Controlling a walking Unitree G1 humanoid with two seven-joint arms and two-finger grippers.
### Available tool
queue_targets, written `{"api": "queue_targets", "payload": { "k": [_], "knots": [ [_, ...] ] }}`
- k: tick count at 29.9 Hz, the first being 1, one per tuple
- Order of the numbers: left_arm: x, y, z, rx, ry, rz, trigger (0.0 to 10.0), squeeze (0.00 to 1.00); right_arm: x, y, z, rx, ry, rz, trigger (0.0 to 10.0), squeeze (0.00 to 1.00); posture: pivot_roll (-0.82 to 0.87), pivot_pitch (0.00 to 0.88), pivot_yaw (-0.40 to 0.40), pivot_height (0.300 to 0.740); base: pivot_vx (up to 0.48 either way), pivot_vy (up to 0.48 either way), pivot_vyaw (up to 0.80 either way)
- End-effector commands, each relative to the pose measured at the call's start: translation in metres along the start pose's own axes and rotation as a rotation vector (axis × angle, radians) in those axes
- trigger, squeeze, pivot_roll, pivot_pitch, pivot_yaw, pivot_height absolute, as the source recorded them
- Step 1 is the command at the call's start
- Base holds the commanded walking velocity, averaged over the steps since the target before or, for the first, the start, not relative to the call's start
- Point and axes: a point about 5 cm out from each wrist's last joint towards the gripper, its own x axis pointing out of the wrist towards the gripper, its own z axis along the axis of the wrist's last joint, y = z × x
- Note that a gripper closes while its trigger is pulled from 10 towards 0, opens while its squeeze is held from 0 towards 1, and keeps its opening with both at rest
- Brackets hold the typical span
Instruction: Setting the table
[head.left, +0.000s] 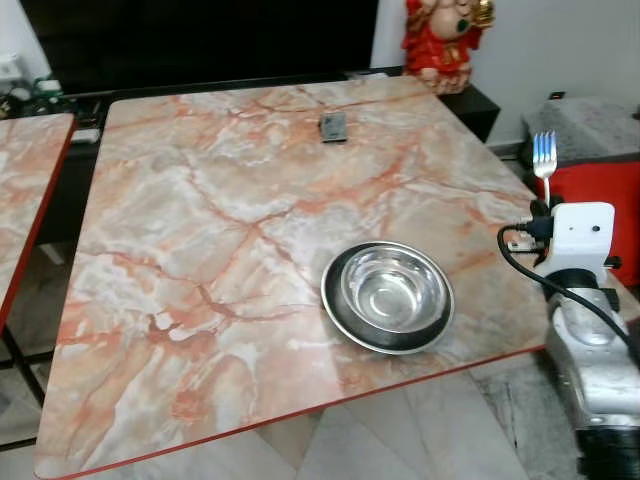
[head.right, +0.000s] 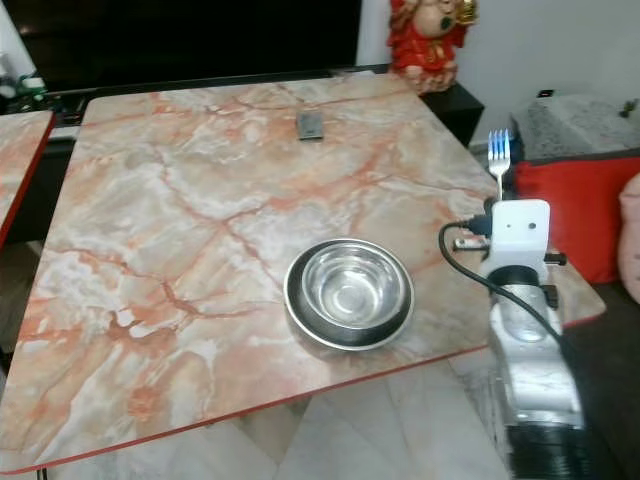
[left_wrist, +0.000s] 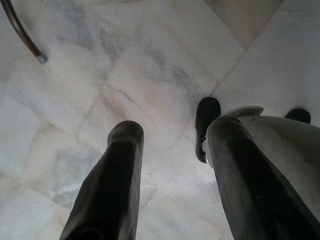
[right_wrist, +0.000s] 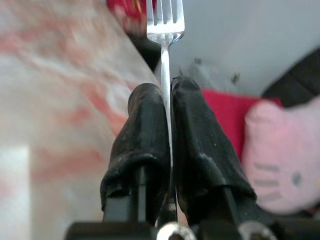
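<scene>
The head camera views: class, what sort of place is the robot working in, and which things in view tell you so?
Probably a dining area in a home. A marble-patterned table bears a steel bowl, the right gripper holds a fork with its jaws shut, and a red figurine stands on a dark cabinet behind.

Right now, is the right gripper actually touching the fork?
Touching. The right wrist view shows the right gripper with both black fingers pressed against the fork handle, no gap, tines pointing up.
</scene>
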Motion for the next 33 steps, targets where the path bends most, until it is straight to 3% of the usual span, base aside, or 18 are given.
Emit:
{"api": "queue_targets", "payload": {
  "k": [1,2,7,9,21,24,33],
  "knots": [
    [-0.002,0.000,-0.009,0.022,0.032,-0.009,10.0,0.00,-0.001,0.001,-0.009,0.018,0.056,0.038,10.0,0.00,-0.06,0.153,-0.029,0.740,0.000,0.000,0.00],
    [-0.002,0.000,-0.008,0.025,0.032,-0.012,10.0,0.00,-0.004,0.007,-0.019,0.026,0.112,0.111,10.0,0.00,-0.06,0.153,-0.029,0.740,0.000,0.000,0.00],
    [-0.002,0.002,-0.008,0.033,0.032,-0.015,10.0,0.00,-0.011,0.024,-0.042,0.050,0.229,0.236,10.0,0.00,-0.05,0.152,-0.024,0.740,0.000,0.000,0.00],
    [-0.002,0.003,-0.008,0.038,0.033,-0.015,10.0,0.00,-0.012,0.032,-0.048,0.113,0.262,0.269,10.0,0.00,-0.04,0.150,-0.021,0.740,0.000,0.000,0.00],
    [-0.001,0.001,-0.004,0.055,0.025,-0.021,10.0,0.00,0.011,0.049,-0.038,0.168,0.211,0.325,10.0,0.00,-0.04,0.140,-0.013,0.740,0.000,0.000,0.00],
    [0.000,-0.001,-0.002,0.058,0.017,-0.026,10.0,0.00,0.020,0.060,-0.038,0.172,0.221,0.358,10.0,0.00,-0.04,0.144,-0.011,0.740,0.000,0.000,0.00],
    [0.000,0.000,-0.001,0.065,0.013,-0.027,10.0,0.00,0.034,0.064,-0.036,0.172,0.229,0.342,10.0,0.00,-0.02,0.156,-0.011,0.740,0.000,0.000,0.00]
  ]
}}
